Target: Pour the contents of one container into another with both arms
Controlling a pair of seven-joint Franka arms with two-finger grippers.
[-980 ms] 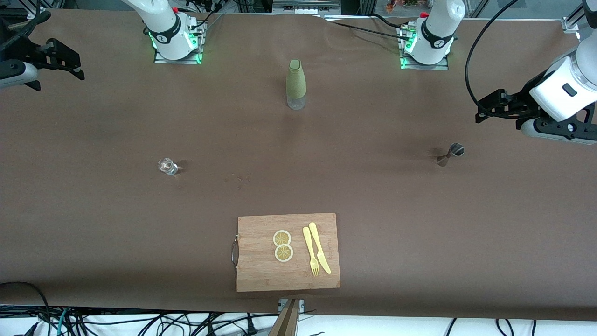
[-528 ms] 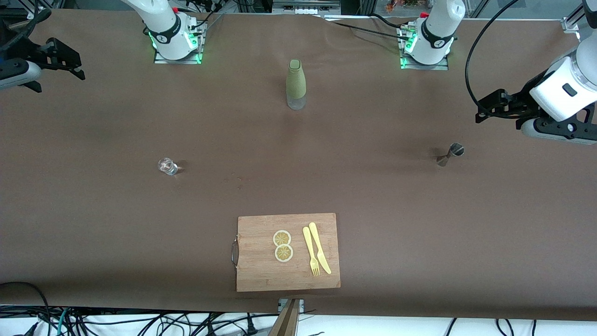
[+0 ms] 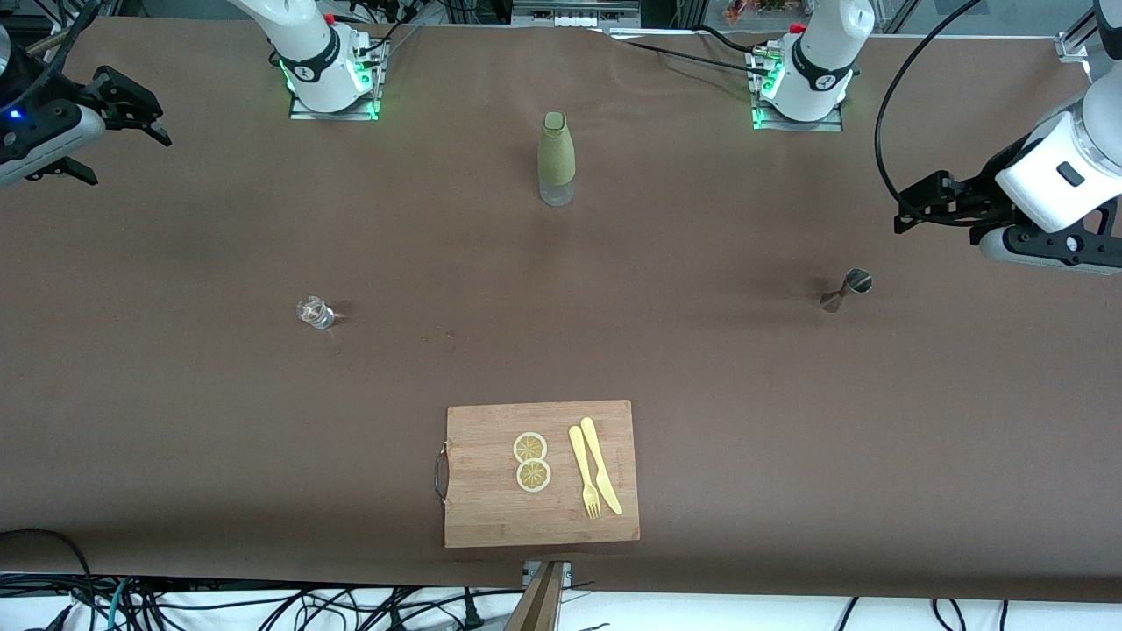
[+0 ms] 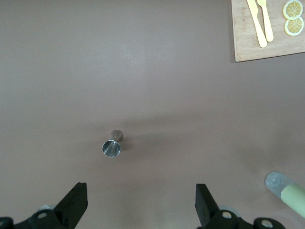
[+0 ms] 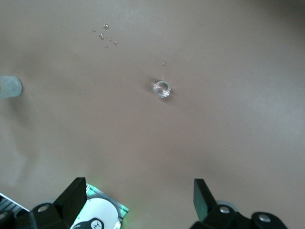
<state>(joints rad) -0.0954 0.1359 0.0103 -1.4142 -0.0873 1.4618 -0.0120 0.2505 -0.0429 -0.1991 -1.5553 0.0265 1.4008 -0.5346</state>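
My right gripper (image 3: 131, 109) hangs open and empty over its table end; the small glass (image 3: 314, 312) looks fragile and slick, so I'd pinch its wall low; the steel jigger (image 3: 846, 290) looks stiff, narrow waist best; my left gripper (image 3: 920, 206) hovers open above it.

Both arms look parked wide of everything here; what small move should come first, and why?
Probably lower the left gripper onto the metal jigger that stands below it. Both grippers are open and empty; the right gripper hangs high above the small glass, and the bottle stands untouched.
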